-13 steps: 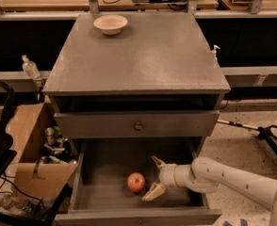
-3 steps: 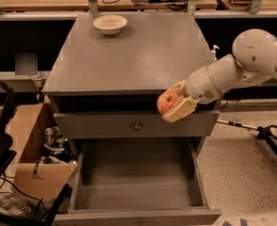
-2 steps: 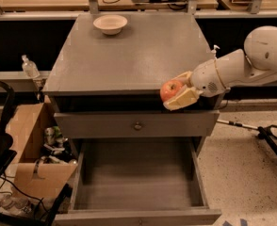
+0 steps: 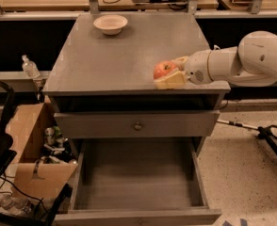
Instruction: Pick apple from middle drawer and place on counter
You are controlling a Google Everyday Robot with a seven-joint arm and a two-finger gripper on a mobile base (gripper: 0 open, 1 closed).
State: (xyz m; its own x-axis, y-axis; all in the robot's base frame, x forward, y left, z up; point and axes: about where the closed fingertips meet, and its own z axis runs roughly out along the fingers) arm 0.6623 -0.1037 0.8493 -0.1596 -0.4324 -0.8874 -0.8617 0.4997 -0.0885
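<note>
Apple (image 4: 163,68): at the 4 o'clock corner of the counter (image 4: 119,55), near the front edge; round, red-orange with a pale patch, stem direction and long axis indiscernible, underside hidden by the lower finger (image 4: 169,82), so contact with the matte grey top cannot be confirmed. Gripper (image 4: 168,73): cream fingers clamped on the apple from 3 o'clock, its smooth white arm (image 4: 251,60) cut off at the right border. Middle drawer (image 4: 138,182): open at 6 o'clock, flat floor, front panel partly cut off.
</note>
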